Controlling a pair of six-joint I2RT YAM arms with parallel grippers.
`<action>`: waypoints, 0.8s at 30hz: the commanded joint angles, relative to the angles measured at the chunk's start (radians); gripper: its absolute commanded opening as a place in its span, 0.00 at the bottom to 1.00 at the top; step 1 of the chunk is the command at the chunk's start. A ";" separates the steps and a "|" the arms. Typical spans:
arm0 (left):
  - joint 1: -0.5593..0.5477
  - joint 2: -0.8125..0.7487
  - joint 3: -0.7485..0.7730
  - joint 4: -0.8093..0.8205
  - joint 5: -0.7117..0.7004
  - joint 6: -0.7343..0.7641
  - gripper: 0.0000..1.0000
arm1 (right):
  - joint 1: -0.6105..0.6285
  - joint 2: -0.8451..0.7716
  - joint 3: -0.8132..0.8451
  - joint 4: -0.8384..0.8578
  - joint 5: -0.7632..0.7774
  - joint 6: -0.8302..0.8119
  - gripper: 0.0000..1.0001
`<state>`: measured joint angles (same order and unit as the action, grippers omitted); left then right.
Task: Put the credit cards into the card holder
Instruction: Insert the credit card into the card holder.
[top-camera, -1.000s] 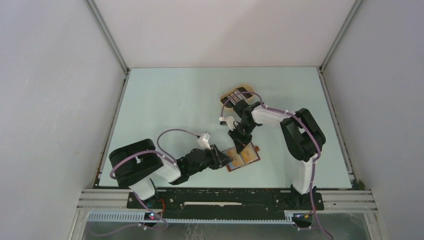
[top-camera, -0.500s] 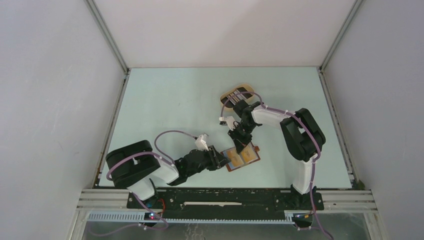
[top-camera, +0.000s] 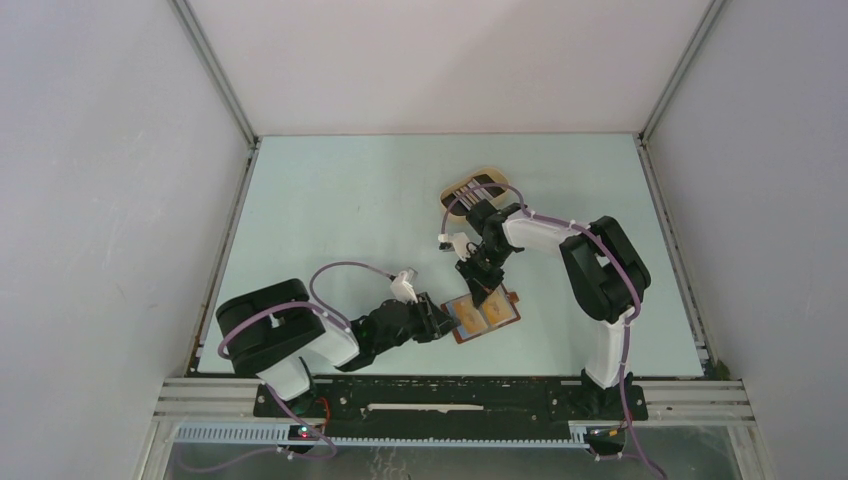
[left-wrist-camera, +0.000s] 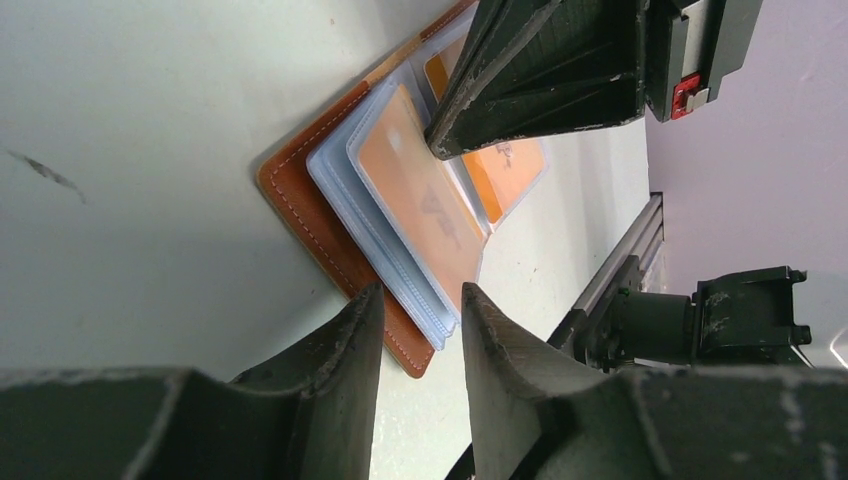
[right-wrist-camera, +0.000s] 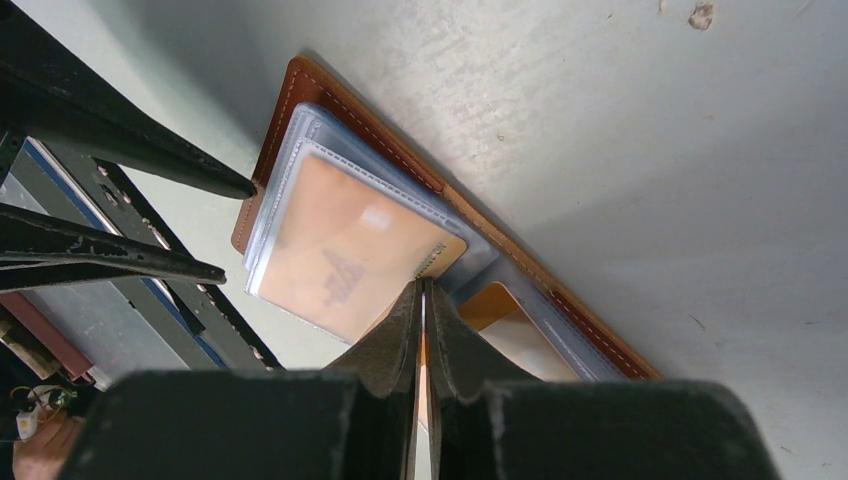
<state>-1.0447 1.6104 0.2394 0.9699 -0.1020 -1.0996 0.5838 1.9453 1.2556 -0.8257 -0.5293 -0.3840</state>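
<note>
Surface: pale green table (top-camera: 330, 200), closed in by white walls (top-camera: 100, 200) on three sides.
Holder: you find the holder (top-camera: 486, 314) lying open and flat on the table, close to the front edge and between the two grippers. Its brown leather shows as a stitched border around the inside, and a small tab (top-camera: 514, 295) sticks out at its far right corner.
Sleeves: a stack of clear sleeves (right-wrist-camera: 340, 250) sits on the holder's left half. Orange-tan shows through the top one, with a faint mark on it. A second orange pocket shows on the right half.
Left gripper: the left gripper (left-wrist-camera: 422, 292) lies low at the holder's left edge, its fingers parted by a narrow gap. In the right wrist view you see one tip touching the leather edge and the other just beside the corner of the sleeves. You cannot confirm that anything is clamped between them.
Right gripper: the right gripper (right-wrist-camera: 421, 287) points down onto the holder from the far side, with its tips at the inner edge of the top sleeve, near the fold. The fingers are pressed almost together. A thin pale sliver shows in the slit, but you cannot tell whether it is a card.
Cards: dark and pale cards (top-camera: 472, 190) lie on a beige oval tray (top-camera: 492, 172) toward the far middle of the table, well apart from the holder. The right arm (top-camera: 600, 270) hides part of them.
</note>
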 joint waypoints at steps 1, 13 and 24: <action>0.003 -0.031 0.013 0.033 -0.023 0.002 0.39 | 0.017 0.032 0.016 -0.001 0.015 -0.003 0.10; 0.003 -0.014 0.030 0.061 -0.024 0.000 0.39 | 0.019 0.037 0.019 -0.004 0.017 -0.004 0.10; 0.005 -0.023 0.034 0.060 -0.040 -0.005 0.39 | 0.021 0.037 0.020 -0.003 0.019 -0.003 0.10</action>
<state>-1.0443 1.6024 0.2394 0.9936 -0.1062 -1.0996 0.5858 1.9526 1.2648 -0.8341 -0.5289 -0.3840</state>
